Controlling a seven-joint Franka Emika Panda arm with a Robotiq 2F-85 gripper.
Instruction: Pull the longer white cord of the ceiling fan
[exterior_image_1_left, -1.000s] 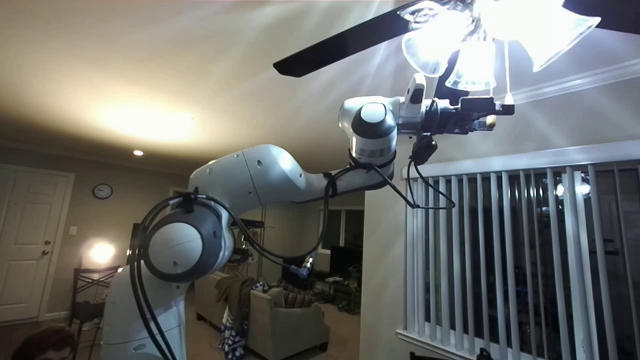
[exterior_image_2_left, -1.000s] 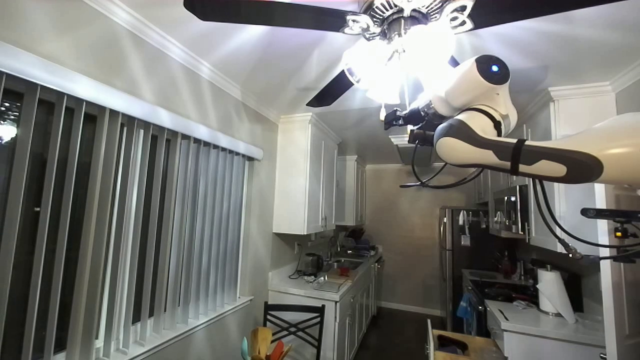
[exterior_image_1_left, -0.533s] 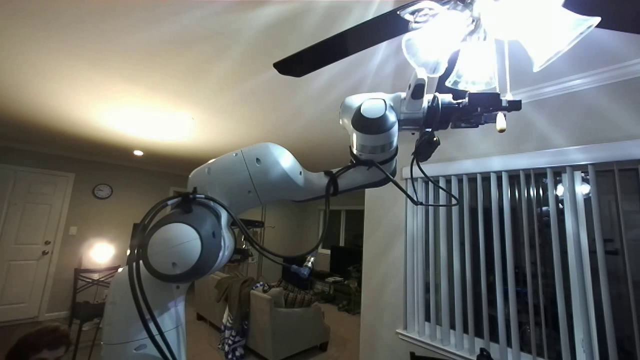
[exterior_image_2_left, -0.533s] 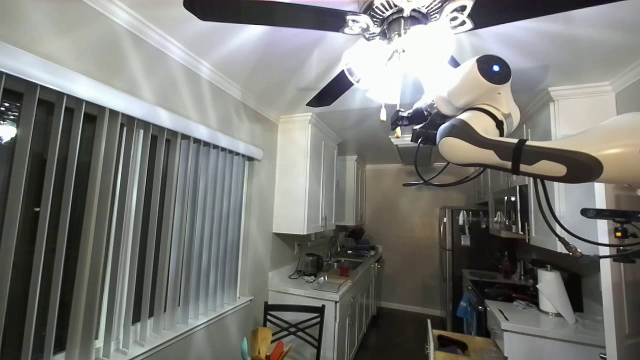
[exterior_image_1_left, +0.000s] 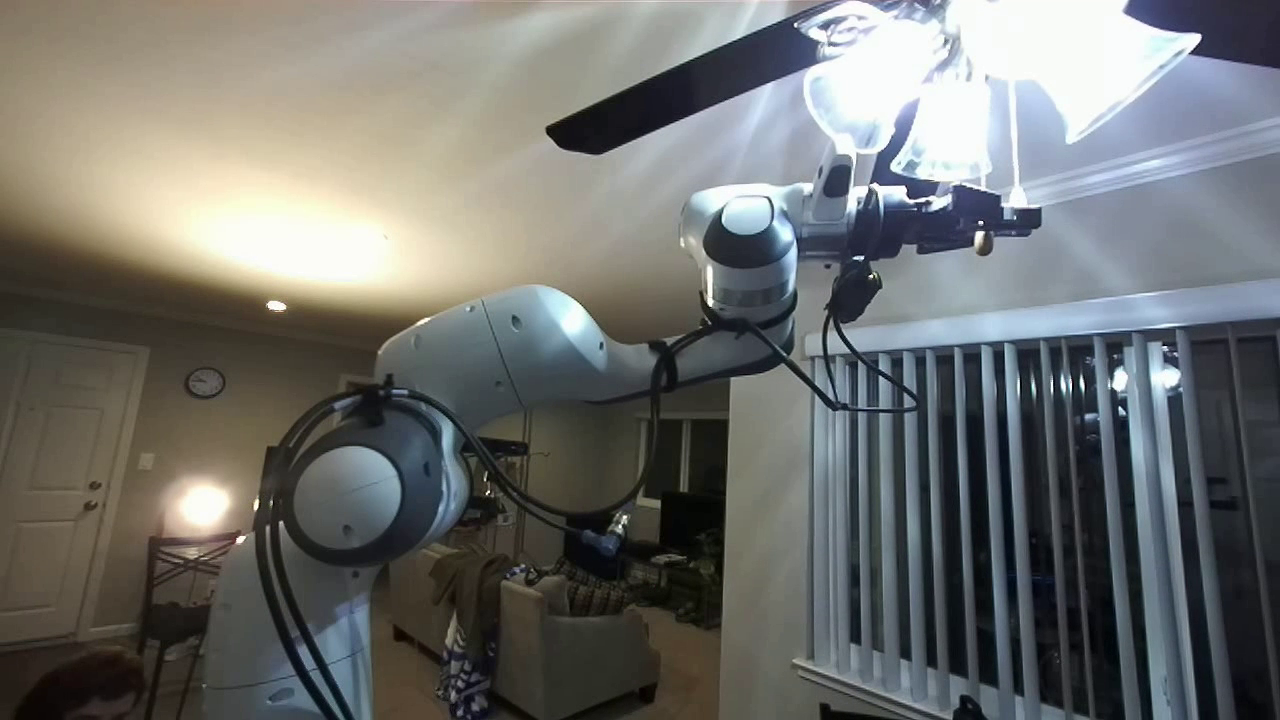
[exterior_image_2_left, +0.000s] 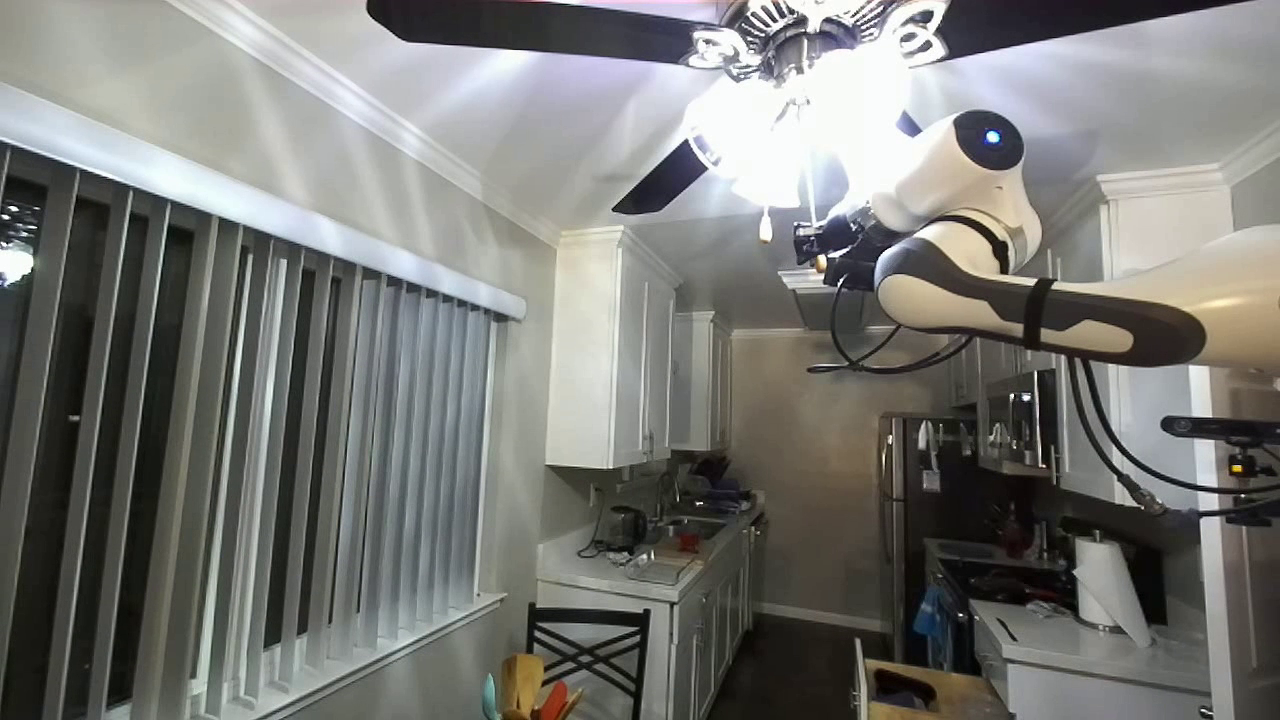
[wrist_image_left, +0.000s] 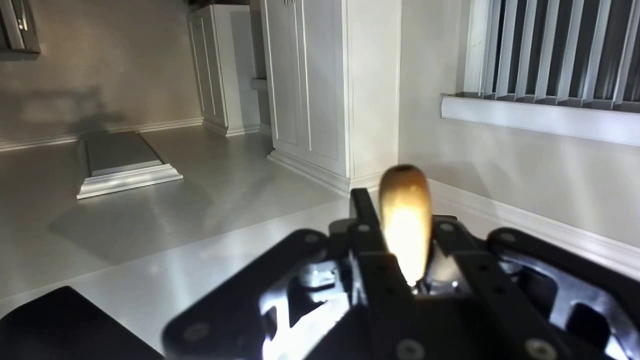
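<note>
The ceiling fan (exterior_image_2_left: 798, 50) hangs with dark blades and glaring lit shades in both exterior views. From its lights the longer white cord (exterior_image_2_left: 811, 185) runs down to my gripper (exterior_image_1_left: 1010, 214), just beneath a shade. Its pale wooden knob (exterior_image_1_left: 983, 242) dangles under the fingers. In the upside-down wrist view the knob (wrist_image_left: 405, 200) covers the fingertips of my gripper (wrist_image_left: 403, 209), and the cord goes out of sight behind it. My jaws are drawn close together, with a narrow gap beside the knob. No clear grip on the cord shows.
A shorter white cord with a small knob (exterior_image_2_left: 766, 225) hangs beside my gripper. A frosted shade (exterior_image_1_left: 945, 140) is close above it. Window blinds (exterior_image_1_left: 1000, 520) and white cabinets (exterior_image_2_left: 605, 350) line the walls. A person's head (exterior_image_1_left: 85, 688) shows low down.
My jaws have come from wide to narrow around the longer cord. The gripper has moved a little. The knob has swung out and back toward the arm.
</note>
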